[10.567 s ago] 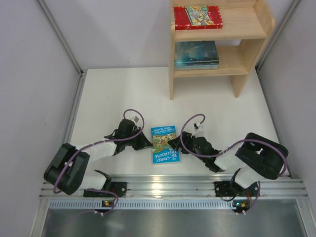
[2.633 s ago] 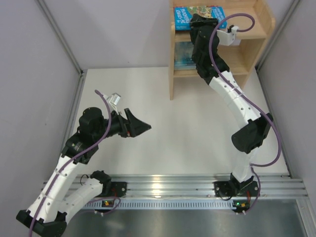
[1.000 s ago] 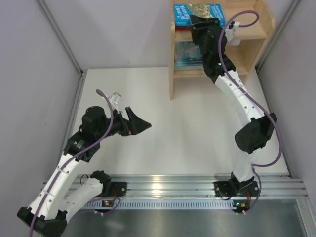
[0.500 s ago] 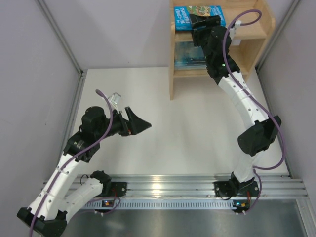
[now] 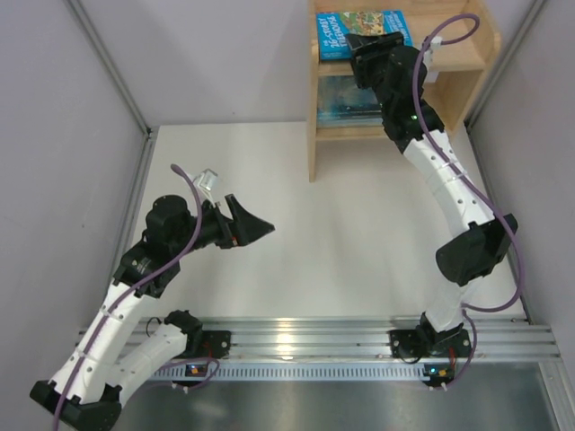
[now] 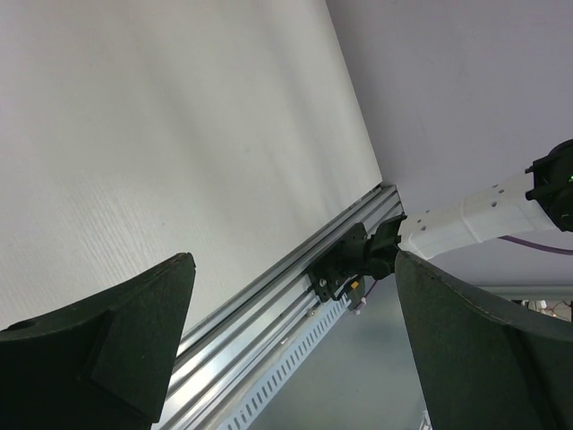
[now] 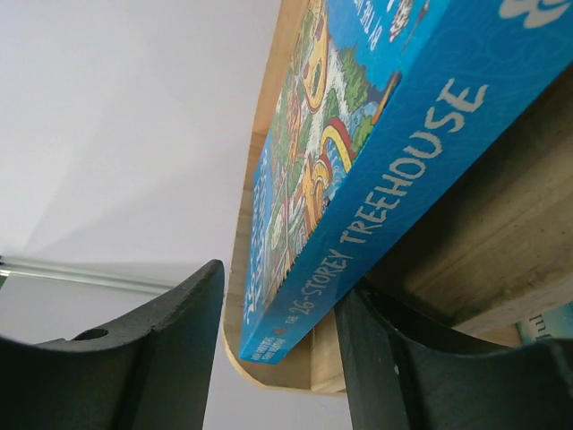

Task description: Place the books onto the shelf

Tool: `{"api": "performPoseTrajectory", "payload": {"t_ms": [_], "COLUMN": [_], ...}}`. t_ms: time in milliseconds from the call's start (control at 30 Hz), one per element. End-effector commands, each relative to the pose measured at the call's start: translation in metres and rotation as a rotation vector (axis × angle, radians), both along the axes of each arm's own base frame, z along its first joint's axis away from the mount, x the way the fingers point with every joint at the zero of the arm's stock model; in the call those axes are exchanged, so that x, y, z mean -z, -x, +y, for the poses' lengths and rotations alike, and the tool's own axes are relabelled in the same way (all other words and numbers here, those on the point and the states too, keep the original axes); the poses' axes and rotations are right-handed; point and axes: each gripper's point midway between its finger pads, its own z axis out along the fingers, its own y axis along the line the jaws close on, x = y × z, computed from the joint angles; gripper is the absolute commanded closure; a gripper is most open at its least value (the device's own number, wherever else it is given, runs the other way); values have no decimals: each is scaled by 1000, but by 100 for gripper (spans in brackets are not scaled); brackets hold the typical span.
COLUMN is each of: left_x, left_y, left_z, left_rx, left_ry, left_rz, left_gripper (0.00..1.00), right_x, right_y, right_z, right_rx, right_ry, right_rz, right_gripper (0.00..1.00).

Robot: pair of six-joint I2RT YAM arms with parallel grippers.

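Top external view: bright blue book (image 5: 364,21) flat on the upper of the 2 tiers of the shelf (image 5: 454,56), cover up, towards the left side panel. On the lower tier, dark teal book (image 5: 346,97) lying flat, partly behind the arm. At the front edge of the upper tier, right hand (image 5: 367,43), up against the blue book's near edge. Right wrist view: 2 fingers (image 7: 152,358) parted around the book's corner, 1 clear of the cover, the other just beside the spine, not pinching. Well apart, above the bare tabletop (image 5: 359,233), left hand (image 5: 260,229) spread wide, holding nothing.
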Motion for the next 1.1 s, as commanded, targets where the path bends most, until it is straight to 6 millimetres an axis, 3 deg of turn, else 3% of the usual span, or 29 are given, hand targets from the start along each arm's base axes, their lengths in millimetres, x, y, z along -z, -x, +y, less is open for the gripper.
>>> {"api": "performPoseTrajectory", "payload": {"t_ms": [0, 167, 200, 333, 600, 733, 867, 1000, 1067], "left_x": [-8, -8, -8, -7, -3, 1, 4, 5, 6], "left_y": [0, 1, 0, -2, -9, -13, -17, -17, -18], "left_z": [-1, -1, -2, -3, -6, -8, -10, -10, -10], "left_rx": [2, 4, 4, 6, 11, 10, 13, 12, 9], "left_ry": [29, 36, 37, 34, 21, 17, 12, 11, 10], "left_rz": [-38, -39, -37, -35, -28, -21, -11, -8, -10], "left_gripper": [2, 2, 2, 2, 2, 2, 2, 2, 2], "right_x": [-9, -10, -19, -35, -50, -47, -39, -39, -37], "right_y": [12, 14, 15, 13, -2, -19, -34, -31, -25], "right_z": [-18, -17, -16, -12, -2, -3, 2, 9, 4], "right_rx": [17, 5, 0, -17, -45, -38, -69, -104, -96], "right_ry": [45, 42, 32, -6, -36, -66, -132, -107, -93], "right_rz": [-9, -41, -82, -173, -224, -220, -216, -221, -205], "right_gripper": [48, 51, 52, 72, 82, 98, 99, 75, 72]}}
